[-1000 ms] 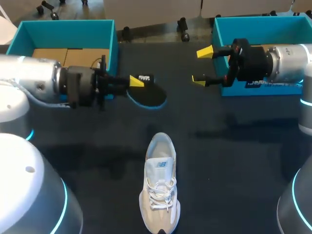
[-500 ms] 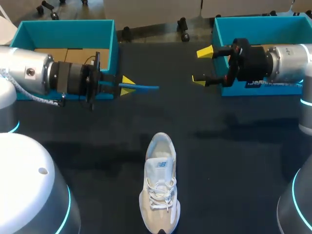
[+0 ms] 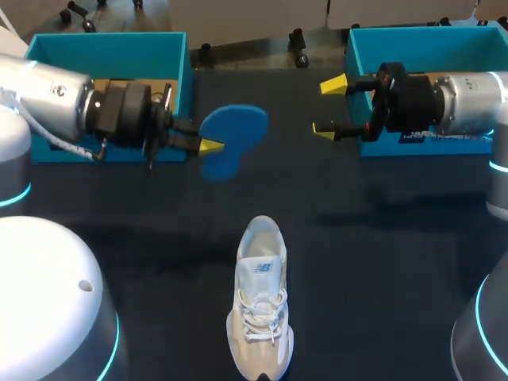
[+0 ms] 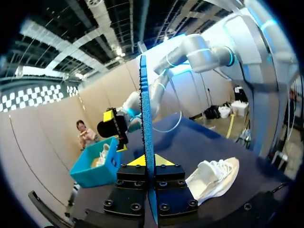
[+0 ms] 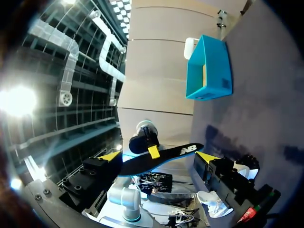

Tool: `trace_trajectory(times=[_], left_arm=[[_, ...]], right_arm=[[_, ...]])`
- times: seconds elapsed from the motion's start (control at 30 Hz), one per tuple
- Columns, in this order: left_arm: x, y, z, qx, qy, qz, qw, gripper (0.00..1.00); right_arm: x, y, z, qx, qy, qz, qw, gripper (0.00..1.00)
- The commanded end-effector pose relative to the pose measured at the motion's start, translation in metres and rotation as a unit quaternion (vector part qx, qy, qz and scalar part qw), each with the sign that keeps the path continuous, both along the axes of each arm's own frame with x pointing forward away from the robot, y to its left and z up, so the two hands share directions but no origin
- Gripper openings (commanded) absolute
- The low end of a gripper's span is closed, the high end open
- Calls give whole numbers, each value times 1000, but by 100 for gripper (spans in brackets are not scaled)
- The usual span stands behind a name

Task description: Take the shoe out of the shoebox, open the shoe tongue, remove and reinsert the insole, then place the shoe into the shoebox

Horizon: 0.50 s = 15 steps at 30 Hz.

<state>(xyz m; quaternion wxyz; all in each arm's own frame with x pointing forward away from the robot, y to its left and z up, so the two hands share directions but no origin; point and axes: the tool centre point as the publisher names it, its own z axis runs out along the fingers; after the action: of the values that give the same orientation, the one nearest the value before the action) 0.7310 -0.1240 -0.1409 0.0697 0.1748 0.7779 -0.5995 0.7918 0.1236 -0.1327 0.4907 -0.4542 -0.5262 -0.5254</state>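
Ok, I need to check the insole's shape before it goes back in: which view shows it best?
Head view: the insole shows its broad blue face. The left wrist view sees only its edge; the right wrist view shows its dark side at a slant.

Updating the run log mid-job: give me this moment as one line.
left gripper: shut on insole | right gripper: open, empty | shoe: on table

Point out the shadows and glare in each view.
Head view: even light, soft arm shadows across the table, the shoe well lit. Left wrist view: no glare; the insole, edge-on in the left gripper, is evenly lit. Right wrist view: one ceiling lamp glares hard, washing out its surroundings.
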Motion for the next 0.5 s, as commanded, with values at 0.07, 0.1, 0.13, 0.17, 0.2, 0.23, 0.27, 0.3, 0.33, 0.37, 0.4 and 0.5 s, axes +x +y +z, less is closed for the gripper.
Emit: trace_trajectory(times=[0.07,0.1,0.13,0.17,0.2,0.23,0.27,0.3,0.33,0.37,0.4,0.5], left_arm=[[6,7,9,63,238,19,969,0],[7,8,8,63,267,23,961,0],[8,8,7,62,280,28,958,0],[8,9,6,62,298,32,952,0],[7,9,5,58,317,29,946,0],[6,10,3,52,336,34,940,0],[5,10,2,48,355,30,933,0],[4,10,2,43,374,33,926,0],[5,10,2,40,383,36,922,0],[5,9,1,31,400,36,915,0],[4,8,1,25,411,41,910,0],[3,6,0,11,438,48,898,0]], right_arm=[[0,1,-1,0,0,-1,1000,100],[0,1,-1,0,0,-1,1000,100],[0,1,-1,0,0,-1,1000,100],[0,1,-1,0,0,-1,1000,100],[0,1,-1,0,0,-1,1000,100],[0,1,-1,0,0,-1,1000,100],[0,1,-1,0,0,-1,1000,100],[0,1,-1,0,0,-1,1000,100],[0,1,-1,0,0,-1,1000,100],[0,1,-1,0,0,-1,1000,100],[0,1,-1,0,0,-1,1000,100],[0,1,-1,0,0,-1,1000,100]])
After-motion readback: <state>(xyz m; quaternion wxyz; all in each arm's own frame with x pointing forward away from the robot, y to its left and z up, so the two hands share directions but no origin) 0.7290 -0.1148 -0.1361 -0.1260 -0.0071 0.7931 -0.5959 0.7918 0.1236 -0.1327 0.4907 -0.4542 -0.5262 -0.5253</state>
